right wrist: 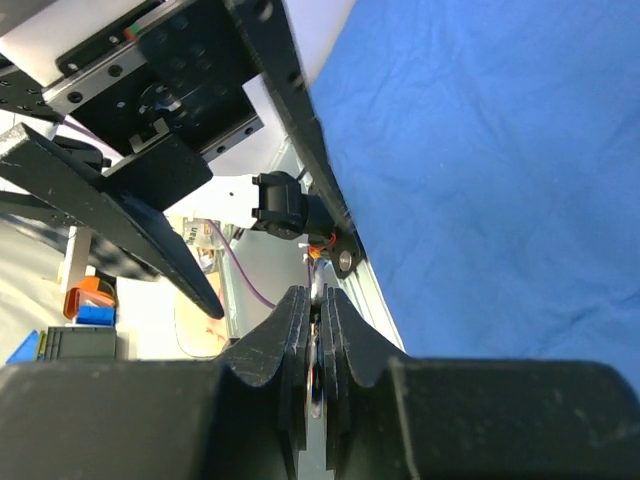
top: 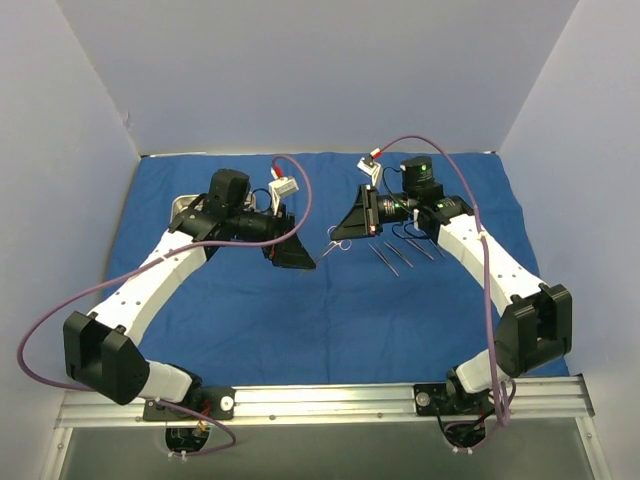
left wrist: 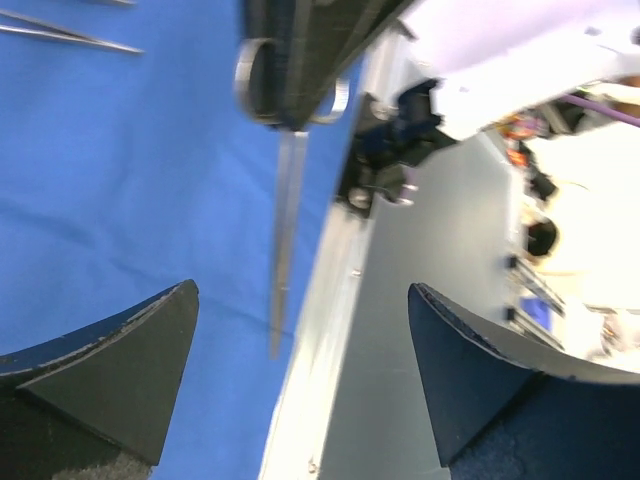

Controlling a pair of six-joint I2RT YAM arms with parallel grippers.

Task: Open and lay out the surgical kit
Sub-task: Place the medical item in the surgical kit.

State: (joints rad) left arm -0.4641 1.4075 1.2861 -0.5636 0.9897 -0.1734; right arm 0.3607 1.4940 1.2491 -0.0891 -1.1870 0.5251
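Note:
The royal-blue cloth (top: 300, 330) lies spread flat over the table. At its far left a corner of the steel tray (top: 183, 205) shows behind my left arm. My right gripper (top: 342, 232) is shut on silver scissors (top: 338, 245), held above the cloth's middle. In the right wrist view only a thin silver edge of the scissors (right wrist: 319, 287) shows between the shut fingers of that gripper (right wrist: 318, 297). In the left wrist view my left gripper (left wrist: 302, 288) is open and holds nothing, and the scissors (left wrist: 287, 220) hang blade-down just ahead of it. My left gripper (top: 298, 256) faces the right one closely.
Slim silver instruments (top: 388, 258) lie side by side on the cloth right of centre, below my right wrist; one instrument (left wrist: 70, 35) shows top left in the left wrist view. An aluminium rail (top: 320, 400) runs along the near edge. Grey walls close in three sides.

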